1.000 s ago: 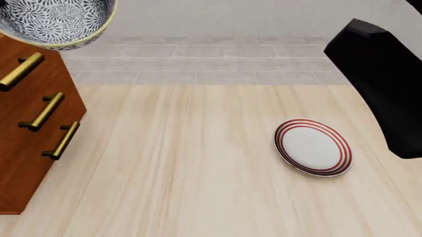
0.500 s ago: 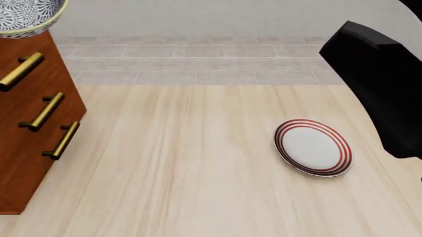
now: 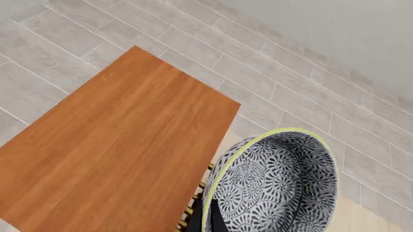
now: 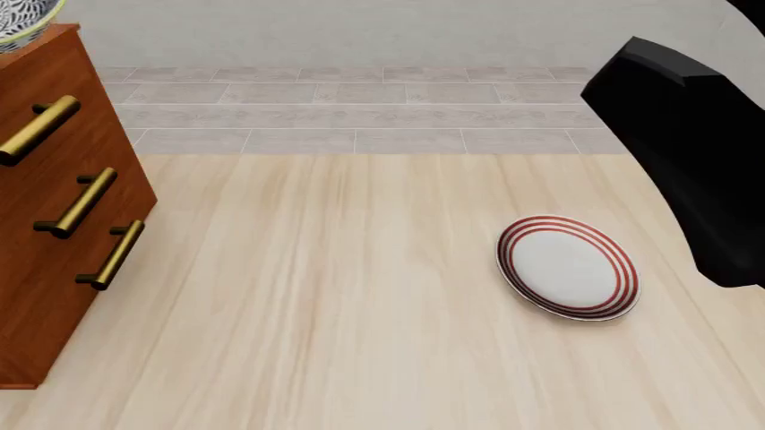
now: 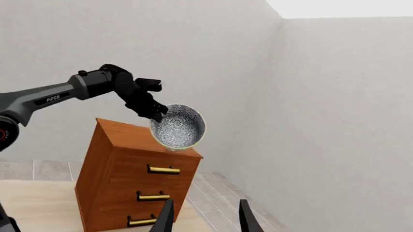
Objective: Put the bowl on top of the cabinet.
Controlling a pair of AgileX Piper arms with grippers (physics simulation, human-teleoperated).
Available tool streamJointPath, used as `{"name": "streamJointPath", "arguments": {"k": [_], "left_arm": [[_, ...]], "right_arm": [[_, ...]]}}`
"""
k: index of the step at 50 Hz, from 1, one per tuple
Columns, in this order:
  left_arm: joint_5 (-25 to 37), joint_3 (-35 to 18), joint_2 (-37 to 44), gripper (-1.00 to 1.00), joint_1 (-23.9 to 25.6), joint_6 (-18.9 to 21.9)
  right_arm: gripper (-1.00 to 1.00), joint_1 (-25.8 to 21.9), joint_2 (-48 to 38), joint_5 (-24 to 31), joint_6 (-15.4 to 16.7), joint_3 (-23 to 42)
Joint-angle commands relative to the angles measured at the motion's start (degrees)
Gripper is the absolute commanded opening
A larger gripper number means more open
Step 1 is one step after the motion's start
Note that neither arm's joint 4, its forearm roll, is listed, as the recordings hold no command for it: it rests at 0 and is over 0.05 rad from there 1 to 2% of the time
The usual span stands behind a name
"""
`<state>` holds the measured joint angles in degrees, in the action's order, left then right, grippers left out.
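The blue-and-white patterned bowl (image 5: 179,126) hangs tilted over the handle-side top edge of the reddish-brown cabinet (image 5: 123,164). My left gripper (image 5: 152,111) is shut on the bowl's pale rim. In the left wrist view the bowl (image 3: 277,183) sits beside the cabinet's flat top (image 3: 116,154), with my left gripper (image 3: 205,223) pinching the rim. In the front view only a sliver of the bowl (image 4: 18,20) shows above the cabinet (image 4: 54,224). My right gripper (image 5: 206,220) is open and empty, far from both.
A white plate with red rings (image 4: 568,267) lies on the wooden table (image 4: 335,296) to the right. The black right arm (image 4: 693,152) fills the right edge. Three brass handles (image 4: 84,202) face the table's middle.
The bowl has moved left, almost out of the front view, and now sits over the cabinet's top. The right arm has barely shifted.
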<state>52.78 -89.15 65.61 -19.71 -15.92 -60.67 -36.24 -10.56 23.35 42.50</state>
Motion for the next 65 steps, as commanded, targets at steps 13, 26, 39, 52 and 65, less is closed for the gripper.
{"name": "streamJointPath", "arguments": {"k": [13, 26, 39, 52, 65], "left_arm": [[-3.24, 1.01, -3.14, -1.0, -6.81, -3.44], [-3.74, 1.76, -1.25, -1.0, -12.91, 1.82], [-4.08, 4.07, -1.05, -1.0, -15.71, 3.95], [-6.04, 6.43, -1.13, -1.0, -17.06, 3.46], [-6.21, 6.37, -1.21, -1.0, -17.89, 3.23]], "right_arm": [[1.0, -0.15, 0.13, 0.09, 0.18, -0.02], [1.0, -0.12, 0.17, 0.2, 0.14, 0.02], [1.0, -0.09, 0.07, 0.1, 0.18, -0.13], [1.0, 0.01, 0.08, 0.01, 0.34, -0.2], [1.0, 0.02, 0.27, 0.22, 0.36, -0.27]]}}
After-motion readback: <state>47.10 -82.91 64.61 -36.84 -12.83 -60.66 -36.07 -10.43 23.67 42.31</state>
